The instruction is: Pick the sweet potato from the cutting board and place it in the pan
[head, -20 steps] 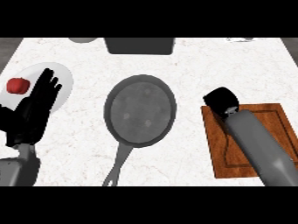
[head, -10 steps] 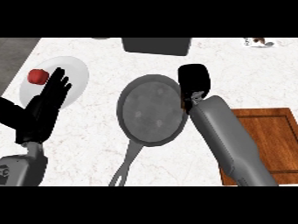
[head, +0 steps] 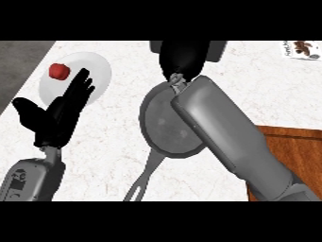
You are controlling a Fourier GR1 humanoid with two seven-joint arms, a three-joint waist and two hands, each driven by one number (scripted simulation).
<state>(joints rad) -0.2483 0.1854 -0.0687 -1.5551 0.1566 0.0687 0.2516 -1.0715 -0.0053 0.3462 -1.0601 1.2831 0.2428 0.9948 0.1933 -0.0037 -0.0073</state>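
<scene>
Right hand (head: 182, 59): black, at the far rim of the pan (head: 165, 126), seen from the back, fingers curled downward. Whether anything sits inside the curl cannot be told; the hand hides its own underside. A small pale-brown bit shows just below the hand, at the wrist; too small to identify. Sweet potato: not visible anywhere on the counter (head: 114, 146), pan or board. Right forearm (head: 226, 137): grey, runs from the lower right up across the pan's right half, covering it.

Pan: dark grey, round, mid-counter, handle (head: 142, 182) pointing toward the lower edge. Visible left part of its floor is bare.

Cutting board (head: 306, 146): brown wood, at the right edge, just beside the forearm; the part in view carries nothing.

Left hand (head: 59, 111): open, fingers straight and pointing up, resting at the left, overlapping the near edge of a white plate (head: 93, 66). A small red item (head: 59, 71) lies on that plate.

Far right corner: a small printed packet (head: 301, 49).
</scene>
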